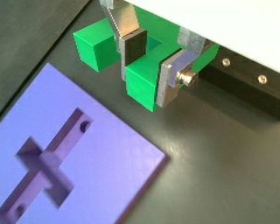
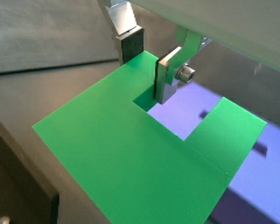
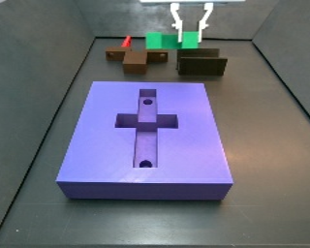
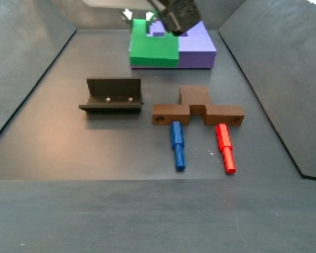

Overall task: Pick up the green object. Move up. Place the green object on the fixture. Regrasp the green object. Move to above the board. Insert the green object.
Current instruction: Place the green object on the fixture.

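While raised, pincer [image 1: 150,63] grips green object [image 1: 140,89] prong between fingers.

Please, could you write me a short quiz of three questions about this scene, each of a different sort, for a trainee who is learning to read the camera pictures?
1. True or false: the green object already sits in the cross-shaped recess of the board.
2. Choose one. In a wrist view, the fingers of the gripper stand on either side of:
A. one prong of the green object
B. the red peg
C. the brown cross-shaped block
3. Short answer: how many round holes does the board's top face show in a side view?

Key: 1 false; 2 A; 3 two.
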